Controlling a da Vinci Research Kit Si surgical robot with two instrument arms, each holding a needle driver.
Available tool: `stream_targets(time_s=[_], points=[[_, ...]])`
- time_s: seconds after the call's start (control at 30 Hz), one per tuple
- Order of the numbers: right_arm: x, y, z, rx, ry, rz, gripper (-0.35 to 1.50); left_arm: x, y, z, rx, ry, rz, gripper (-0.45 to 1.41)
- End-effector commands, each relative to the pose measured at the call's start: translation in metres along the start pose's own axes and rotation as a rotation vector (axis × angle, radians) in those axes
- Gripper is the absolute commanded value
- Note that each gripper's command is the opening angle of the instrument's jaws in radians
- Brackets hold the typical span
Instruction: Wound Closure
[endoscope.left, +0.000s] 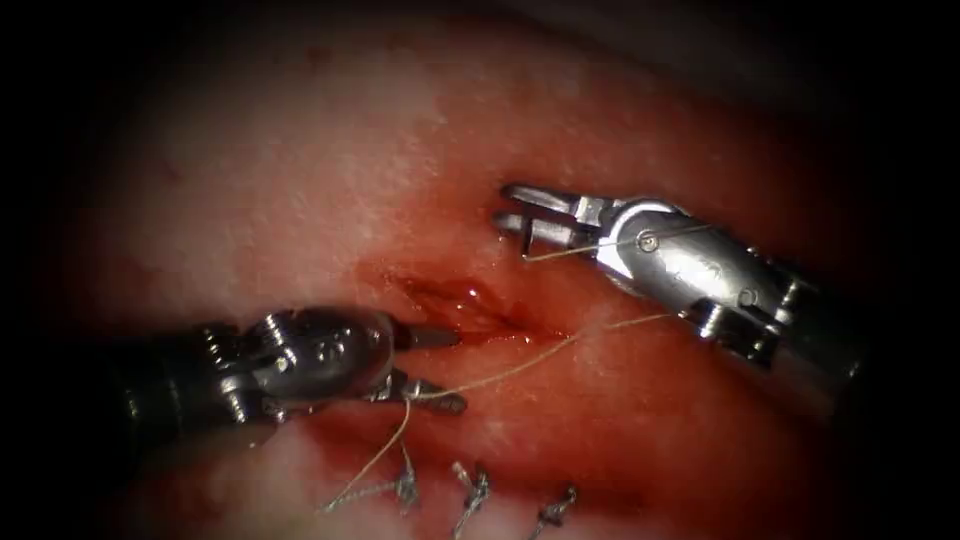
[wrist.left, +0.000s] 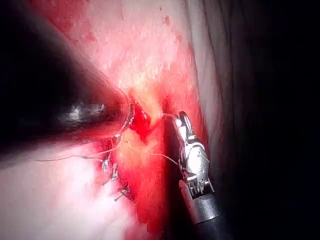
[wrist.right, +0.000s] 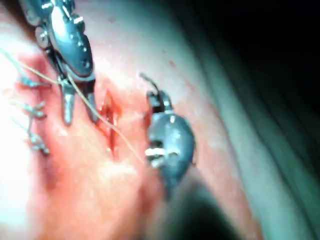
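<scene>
Three knotted stitches (endoscope.left: 475, 490) with short cut ends sit in a row along the lower middle of the endoscope frame, so part of the closure looks done; the cut (endoscope.left: 470, 305) at centre gapes, glossy with red fluid, and seems left to close. The left tool (endoscope.left: 432, 365) has its jaws apart, the pale thread (endoscope.left: 520, 365) crossing its lower jaw. The right tool (endoscope.left: 515, 208), upper right, has slim steel jaws nearly together on a short dark piece, perhaps the needle; I cannot tell. The tissue (endoscope.left: 300, 150) is pale, soft and wet.
</scene>
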Motion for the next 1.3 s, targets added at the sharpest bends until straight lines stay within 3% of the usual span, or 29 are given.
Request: stream_targets(time_s=[0.03,0.57,0.87,1.0,1.13,1.3], points=[[0.0003,0.0008,0.0009,0.001,0.011,-0.027,-0.35,0.0002,-0.0003,0.0007,0.001,0.000,0.002,0.47],[0.0006,0.0012,0.0012,0.007,0.053,-0.121,-0.35,0.0002,-0.0003,0.0007,0.000,0.000,0.003,0.47],[0.0002,0.0019,0.0023,0.006,0.042,0.089,-0.35,0.0003,-0.0001,0.0009,0.000,-0.003,0.003,0.47],[-0.0001,0.0019,0.0032,0.027,0.015,0.281,-0.35,0.0003,0.0000,0.0011,-0.003,-0.004,0.006,0.47],[-0.0003,0.0023,0.0050,0.154,-0.033,0.520,-0.35,0.0003,0.0001,0.0013,-0.005,-0.005,0.008,0.47],[-0.0005,0.0030,0.0061,0.195,-0.053,0.587,-0.35,0.0002,0.0001,0.0013,-0.006,-0.005,0.004,0.47]])
